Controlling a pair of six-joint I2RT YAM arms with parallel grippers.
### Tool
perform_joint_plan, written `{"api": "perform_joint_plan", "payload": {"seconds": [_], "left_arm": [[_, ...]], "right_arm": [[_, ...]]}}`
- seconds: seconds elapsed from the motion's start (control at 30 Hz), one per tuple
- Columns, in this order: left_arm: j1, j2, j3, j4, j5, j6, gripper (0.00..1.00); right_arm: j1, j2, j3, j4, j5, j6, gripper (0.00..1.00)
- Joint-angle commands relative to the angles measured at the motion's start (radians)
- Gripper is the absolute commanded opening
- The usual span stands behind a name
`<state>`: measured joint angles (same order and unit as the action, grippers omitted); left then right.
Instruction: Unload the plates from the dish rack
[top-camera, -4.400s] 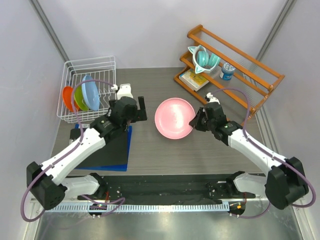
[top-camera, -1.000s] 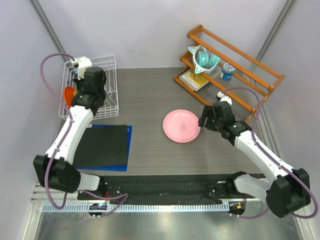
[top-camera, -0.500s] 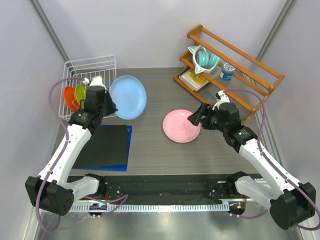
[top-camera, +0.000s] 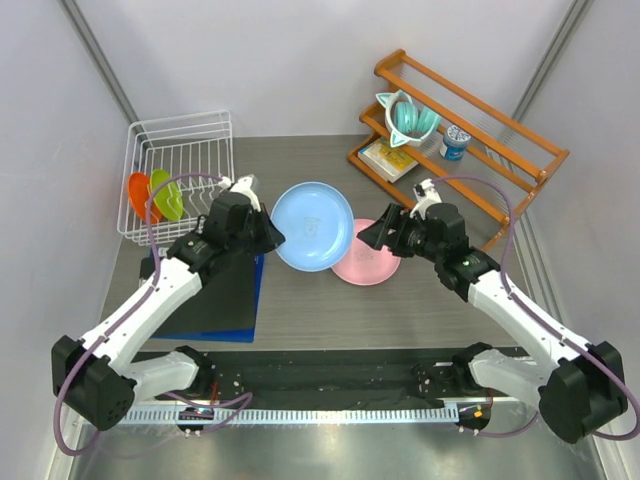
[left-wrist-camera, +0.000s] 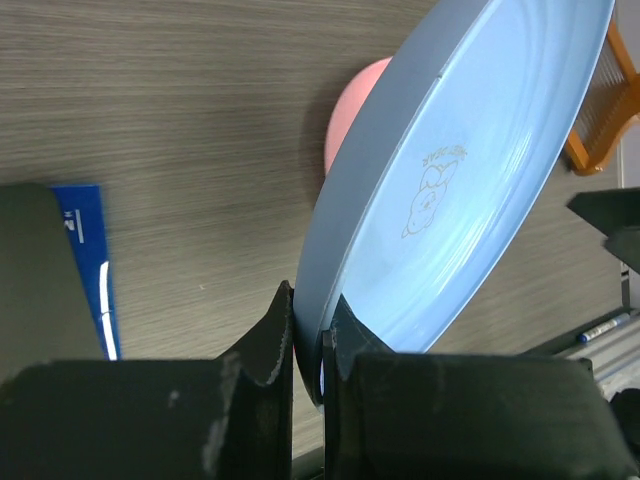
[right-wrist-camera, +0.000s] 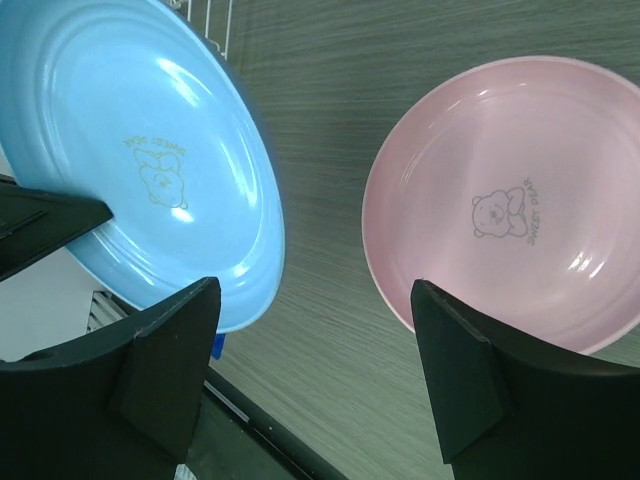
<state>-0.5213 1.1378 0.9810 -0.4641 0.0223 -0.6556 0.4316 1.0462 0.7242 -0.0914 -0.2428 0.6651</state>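
Note:
My left gripper (top-camera: 268, 238) is shut on the rim of the light blue plate (top-camera: 315, 225), which hangs tilted over the table's middle. In the left wrist view both fingers pinch the plate's (left-wrist-camera: 470, 190) edge, at the gripper (left-wrist-camera: 310, 335). The pink plate (top-camera: 368, 264) lies flat on the table, its left edge under the blue one. My right gripper (top-camera: 378, 228) hovers open above the pink plate, nothing between its fingers (right-wrist-camera: 170, 370); its wrist view shows the blue plate (right-wrist-camera: 140, 160) left and the pink plate (right-wrist-camera: 510, 210) right. The orange plate (top-camera: 137, 195) and green plate (top-camera: 165, 198) stand in the white dish rack (top-camera: 185, 135).
A wooden shelf rack (top-camera: 500, 130) at the back right holds a teal cup (top-camera: 408, 115), a can (top-camera: 455, 142) and a book (top-camera: 385, 158). A dark mat with blue edges (top-camera: 215, 295) lies at the front left, under my left arm.
My left arm has carried the blue plate from beside the dish rack rightwards to the middle, over the pink plate's left edge. My right gripper has shifted left and opened wider.

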Motion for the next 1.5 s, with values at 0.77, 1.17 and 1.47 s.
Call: {"api": "perform_joint_plan", "payload": {"seconds": [0.77,1.17,1.47], "left_arm": [[-0.138,0.037,0.033,0.006,-0.255,0.025,0.99],[-0.14,-0.308,-0.062,-0.033,-0.637,0.103,1.0],[-0.138,-0.408,-0.108,-0.007,-0.725,0.163,1.0]], "right_arm": [[0.072,0.098,0.064,-0.089,0.281,-0.036,0.01],[-0.03,0.158,0.075,-0.234,0.376,-0.015,0.01],[-0.108,0.238,0.093,-0.208,0.211,-0.036,0.04]]}}
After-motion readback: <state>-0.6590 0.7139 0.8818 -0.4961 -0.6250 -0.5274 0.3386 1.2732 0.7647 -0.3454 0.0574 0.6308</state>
